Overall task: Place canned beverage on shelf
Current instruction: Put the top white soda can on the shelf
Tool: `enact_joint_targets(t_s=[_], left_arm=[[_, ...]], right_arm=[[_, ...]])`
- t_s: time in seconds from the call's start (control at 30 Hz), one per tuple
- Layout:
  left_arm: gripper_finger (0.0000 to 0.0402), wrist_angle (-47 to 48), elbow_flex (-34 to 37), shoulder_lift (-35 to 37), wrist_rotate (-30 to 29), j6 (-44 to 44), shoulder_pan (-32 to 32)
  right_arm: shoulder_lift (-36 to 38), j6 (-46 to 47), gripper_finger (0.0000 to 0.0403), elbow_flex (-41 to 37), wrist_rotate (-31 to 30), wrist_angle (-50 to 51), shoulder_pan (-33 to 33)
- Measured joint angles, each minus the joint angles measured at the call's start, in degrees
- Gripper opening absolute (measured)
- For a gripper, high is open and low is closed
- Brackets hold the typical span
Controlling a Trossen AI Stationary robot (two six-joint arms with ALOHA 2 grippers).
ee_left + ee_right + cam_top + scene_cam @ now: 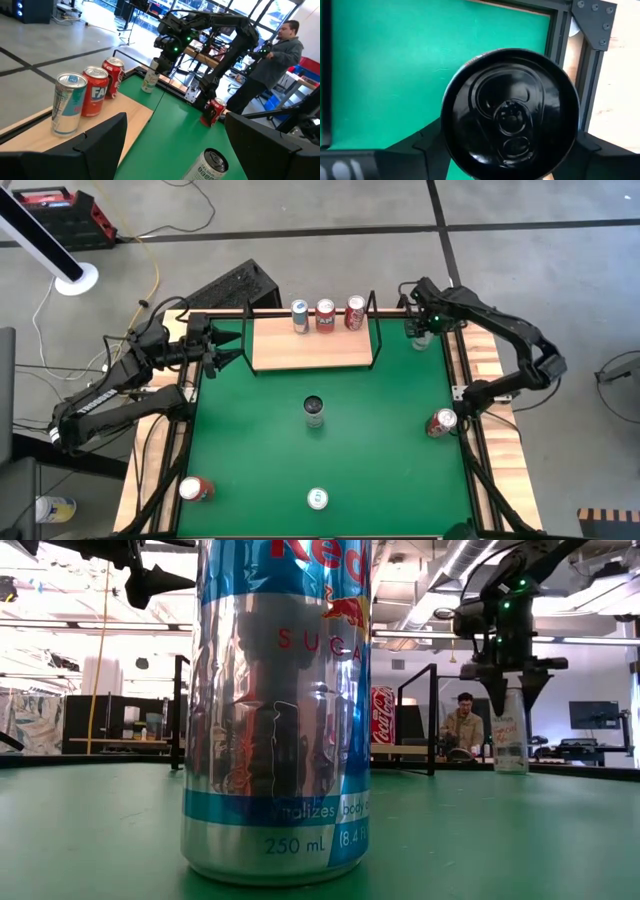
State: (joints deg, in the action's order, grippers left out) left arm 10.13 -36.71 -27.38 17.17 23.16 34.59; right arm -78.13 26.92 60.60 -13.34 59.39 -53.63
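Gripper work at the far right corner of the green mat: the right gripper hangs directly over a pale, black-topped can, its fingers reaching down either side of the can's upper part. The right wrist view shows the black lid filling the space between them; the jaws look parted and whether the pads touch metal yet cannot be told. The can stands upright on the mat just outside the shelf.

A squeeze that lands off-centre could tip this tall can against the black corner frame close beside it, or a shallow grip near the rim could let it slip on the lift.

The left gripper waits wide open and empty at the shelf's left end. The wooden shelf holds 3 upright cans in its back row: a silver-blue can, a red Fanta can and a red can. 4 other cans sit on the mat, among them a Red Bull can.
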Motion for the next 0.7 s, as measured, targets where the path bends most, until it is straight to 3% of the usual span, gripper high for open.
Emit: enact_joint_targets(t_s=[0.37, 0.7], left_arm=[[0.032, 0.0, 0.0, 0.0, 0.0, 0.0, 0.0], [0.032, 0.7, 0.0, 0.0, 0.3, 0.0, 0.0]], right_arm=[[5.1, 0.1, 0.0277, 2.1, 2.6, 2.0, 1.7], [8.9, 2.6, 0.0276, 17.7, 0.7, 8.0, 9.7]])
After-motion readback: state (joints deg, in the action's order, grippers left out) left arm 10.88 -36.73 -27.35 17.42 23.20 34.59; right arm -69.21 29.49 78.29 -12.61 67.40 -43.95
